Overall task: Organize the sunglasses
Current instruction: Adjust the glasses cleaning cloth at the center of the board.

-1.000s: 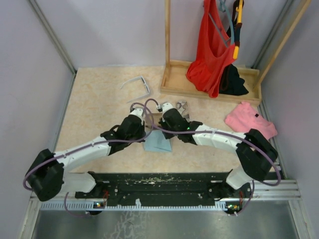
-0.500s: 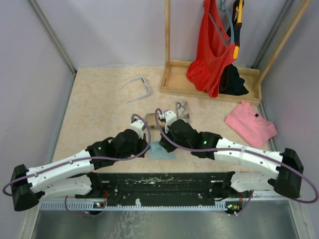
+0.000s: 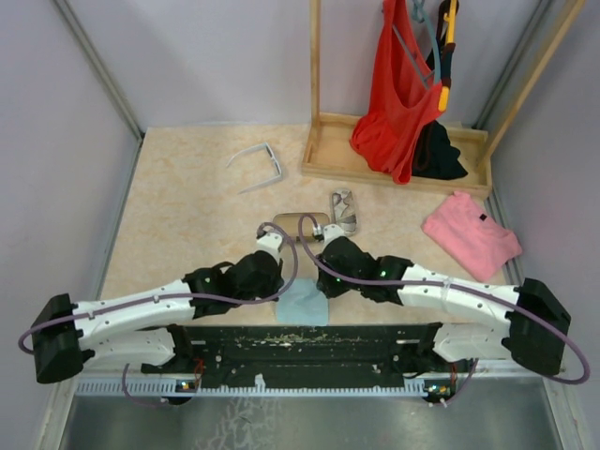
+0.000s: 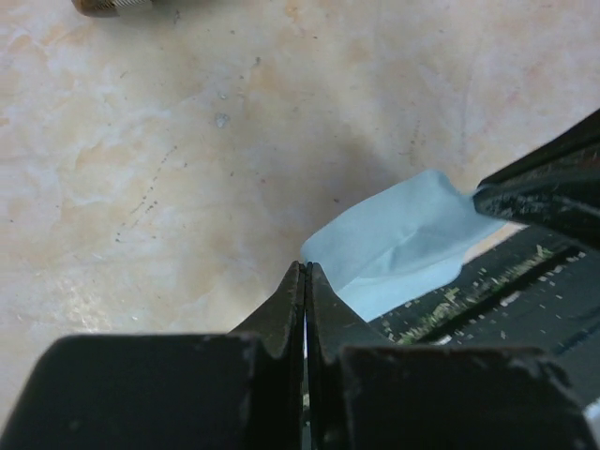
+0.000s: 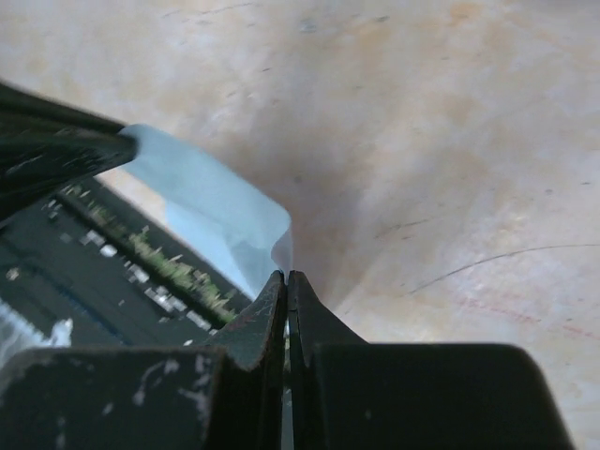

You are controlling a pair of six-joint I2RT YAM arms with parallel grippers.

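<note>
A light blue cloth (image 3: pixel 302 302) is held up above the table's near edge. My left gripper (image 3: pixel 281 287) is shut on its left corner, and my right gripper (image 3: pixel 321 283) is shut on its right corner. The left wrist view shows the cloth (image 4: pixel 403 248) stretched from the left gripper (image 4: pixel 306 266) to the other gripper's fingers (image 4: pixel 548 187). In the right wrist view the cloth (image 5: pixel 206 202) runs from the right gripper (image 5: pixel 286 274) leftwards. The white-framed sunglasses (image 3: pixel 258 164) lie open at the back. A folded thin wire-framed pair (image 3: pixel 344 211) lies mid-table.
A brown case (image 3: pixel 302 223) lies just beyond the grippers, left of the wire-framed pair. A wooden rack tray (image 3: pixel 328 155) with a red garment (image 3: pixel 398 89) stands at the back right. A pink cloth (image 3: pixel 469 234) lies on the right. The black base rail (image 3: pixel 309 342) runs along the near edge.
Both arms have drawn back toward the near edge, pulling the light blue cloth with them. The brown case now shows fully. The sunglasses have not moved.
</note>
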